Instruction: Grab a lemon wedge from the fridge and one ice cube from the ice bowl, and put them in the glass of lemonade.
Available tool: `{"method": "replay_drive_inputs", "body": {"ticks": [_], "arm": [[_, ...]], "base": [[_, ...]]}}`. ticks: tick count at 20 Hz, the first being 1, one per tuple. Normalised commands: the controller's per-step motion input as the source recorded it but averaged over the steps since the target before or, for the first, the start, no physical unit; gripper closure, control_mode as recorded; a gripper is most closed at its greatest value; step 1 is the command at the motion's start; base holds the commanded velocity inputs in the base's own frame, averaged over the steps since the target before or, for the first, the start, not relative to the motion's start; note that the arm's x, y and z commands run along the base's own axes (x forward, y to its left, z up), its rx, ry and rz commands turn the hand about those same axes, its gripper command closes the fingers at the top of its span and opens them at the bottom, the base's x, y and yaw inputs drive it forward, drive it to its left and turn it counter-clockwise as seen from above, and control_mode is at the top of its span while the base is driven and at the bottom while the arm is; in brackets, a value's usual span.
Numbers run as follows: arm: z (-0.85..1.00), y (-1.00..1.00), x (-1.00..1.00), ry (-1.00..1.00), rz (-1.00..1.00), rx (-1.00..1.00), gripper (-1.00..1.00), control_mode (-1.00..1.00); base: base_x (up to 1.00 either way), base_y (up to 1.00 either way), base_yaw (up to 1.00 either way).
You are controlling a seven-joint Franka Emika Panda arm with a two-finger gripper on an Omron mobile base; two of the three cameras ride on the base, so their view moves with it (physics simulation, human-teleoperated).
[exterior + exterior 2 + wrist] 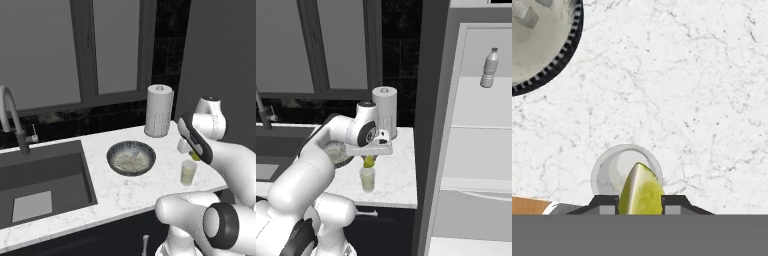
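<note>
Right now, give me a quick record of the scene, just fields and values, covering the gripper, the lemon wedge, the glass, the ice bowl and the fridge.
gripper: shut on the lemon wedge
lemon wedge: held just above the glass of lemonade
glass of lemonade: upright on the counter, near its right end
ice bowl: on the counter, left of the glass
fridge: door open, bottle on upper shelf

Colours on the counter

The lemon wedge (641,192) is yellow-green; the glass of lemonade (188,172) is clear with pale yellow liquid. The ice bowl (131,158) is dark grey, mottled at the rim, whitish inside. The counter (125,190) is white marble with fine grey veins.
</note>
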Motion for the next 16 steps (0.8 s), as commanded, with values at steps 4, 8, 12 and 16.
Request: {"method": "replay_drive_inputs", "body": {"ticks": [4, 8, 12, 16], "arm": [[-0.19, 0.04, 0.05, 0.0, 0.0, 0.0, 1.0, -1.0], [-0.06, 0.04, 0.0, 0.0, 0.0, 0.0, 1.0, -1.0], [-0.12, 0.0, 0.0, 0.0, 0.0, 0.0, 1.0, -1.0], [-0.08, 0.0, 0.0, 0.0, 0.0, 0.0, 1.0, -1.0]], "base": [[0.0, 0.0, 0.0], [0.0, 0.0, 0.0], [0.0, 0.0, 0.0], [0.0, 0.0, 0.0]]}}
